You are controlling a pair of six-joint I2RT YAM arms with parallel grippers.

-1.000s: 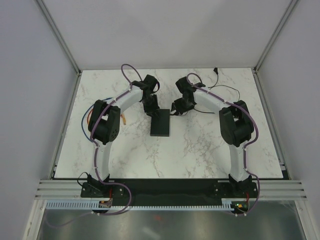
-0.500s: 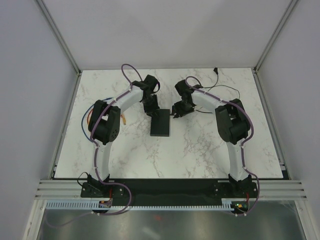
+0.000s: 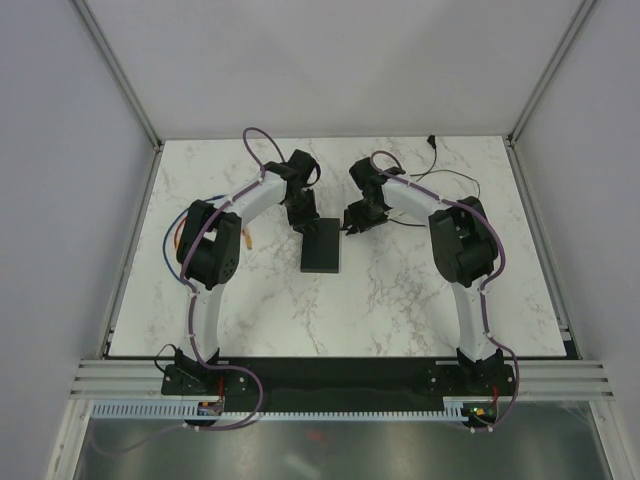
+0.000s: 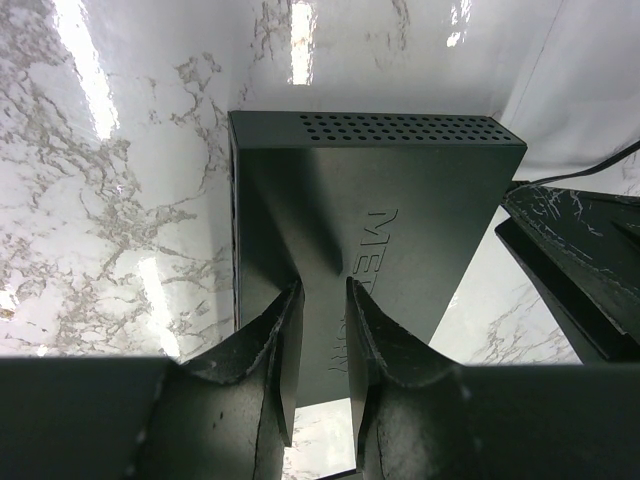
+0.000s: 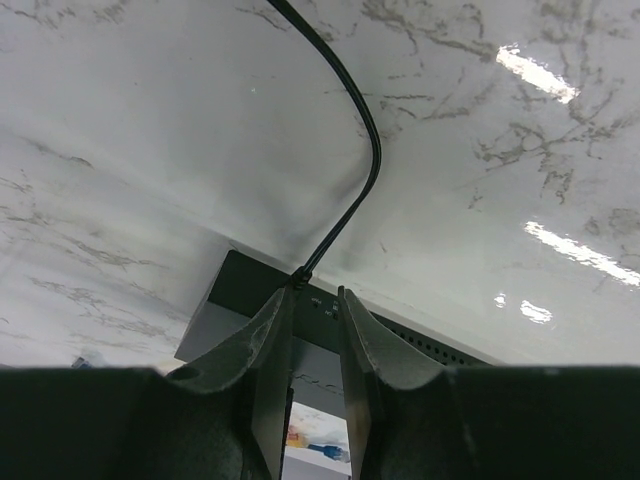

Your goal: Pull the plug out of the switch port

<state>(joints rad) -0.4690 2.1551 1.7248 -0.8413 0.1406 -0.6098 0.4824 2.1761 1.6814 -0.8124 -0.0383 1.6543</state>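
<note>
The black switch (image 3: 322, 255) lies mid-table. A thin black cable (image 3: 450, 178) runs from its far right corner toward the back right. My left gripper (image 3: 305, 225) sits over the switch's far left end. In the left wrist view its jaws (image 4: 322, 290) stand a narrow gap apart over the switch top (image 4: 400, 180), with nothing between them. My right gripper (image 3: 348, 222) is at the switch's far right corner. In the right wrist view its jaws (image 5: 313, 295) are narrowly apart, and the plug (image 5: 300, 275) sits in the switch face (image 5: 240, 290) right at the left fingertip, with its cable (image 5: 365, 130) leading away.
Blue and orange cables (image 3: 175, 230) lie by the table's left edge. The right gripper's body (image 4: 580, 260) shows close beside the switch in the left wrist view. Grey walls and metal frame posts close in the table.
My right gripper has moved down, closing in on the switch's far right corner where the cable enters. The left gripper and the switch have not moved.
</note>
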